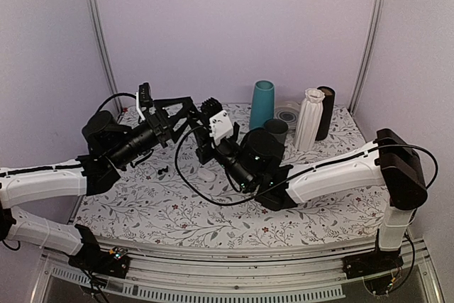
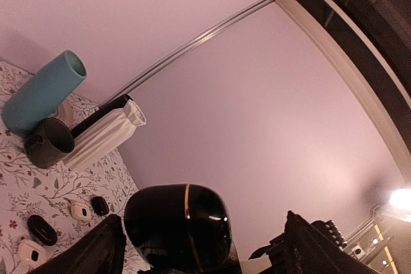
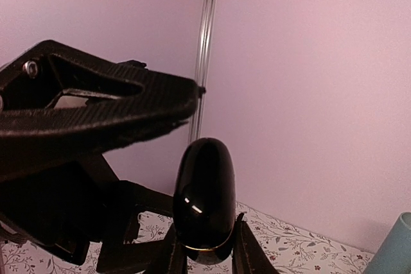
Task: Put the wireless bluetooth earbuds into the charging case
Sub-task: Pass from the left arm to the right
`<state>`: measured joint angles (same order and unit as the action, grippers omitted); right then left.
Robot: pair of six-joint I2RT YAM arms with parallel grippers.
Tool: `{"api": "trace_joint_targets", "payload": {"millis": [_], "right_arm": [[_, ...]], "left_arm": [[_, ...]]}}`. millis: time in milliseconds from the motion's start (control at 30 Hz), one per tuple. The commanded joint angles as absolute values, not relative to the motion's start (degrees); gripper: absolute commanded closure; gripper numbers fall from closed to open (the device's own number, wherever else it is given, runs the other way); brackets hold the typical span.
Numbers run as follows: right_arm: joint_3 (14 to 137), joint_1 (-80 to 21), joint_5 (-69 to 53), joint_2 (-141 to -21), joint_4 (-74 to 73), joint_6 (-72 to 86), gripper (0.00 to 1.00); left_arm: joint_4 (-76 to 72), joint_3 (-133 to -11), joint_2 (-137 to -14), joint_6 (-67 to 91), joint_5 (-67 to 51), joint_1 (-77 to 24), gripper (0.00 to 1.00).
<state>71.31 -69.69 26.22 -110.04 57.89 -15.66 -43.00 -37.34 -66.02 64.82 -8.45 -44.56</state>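
A glossy black oval charging case with a thin gold seam stands upright above the table, closed. My right gripper is shut on its lower end, one finger on each side. In the left wrist view the same case sits between the fingers of my left gripper, which stand wide open and clear of it. The two grippers meet mid-table: left gripper, right gripper. Two tiny dark specks that look like the earbuds lie on the floral cloth below the left arm.
At the back stand a teal vase, a dark mug, a white ribbed vase and a black cylinder. Small black and white pebble-shaped cases lie on the cloth under the grippers. Lilac walls close in on three sides.
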Motion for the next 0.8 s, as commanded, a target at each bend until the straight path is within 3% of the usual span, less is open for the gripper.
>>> {"api": "trace_joint_targets", "payload": {"millis": [0, 400, 600, 767], "right_arm": [[67.7, -69.5, 22.4, -103.8, 56.5, -13.9, 0.97], [59.2, -66.3, 3.3, -89.1, 41.7, -6.5, 0.97], [57.4, -62.7, -14.0, -82.5, 32.8, -2.7, 0.98], [57.2, -60.8, -24.2, -79.9, 27.0, -0.4, 0.98]], "left_arm": [[-36.0, -37.6, -62.2, 59.5, -7.2, -44.9, 0.06], [-13.9, -39.8, -53.4, 40.2, -0.7, -42.7, 0.04], [-9.6, -42.4, -49.6, 23.2, -4.7, -42.0, 0.04], [-2.6, -48.8, -52.5, 11.8, -14.5, -42.1, 0.05]]}}
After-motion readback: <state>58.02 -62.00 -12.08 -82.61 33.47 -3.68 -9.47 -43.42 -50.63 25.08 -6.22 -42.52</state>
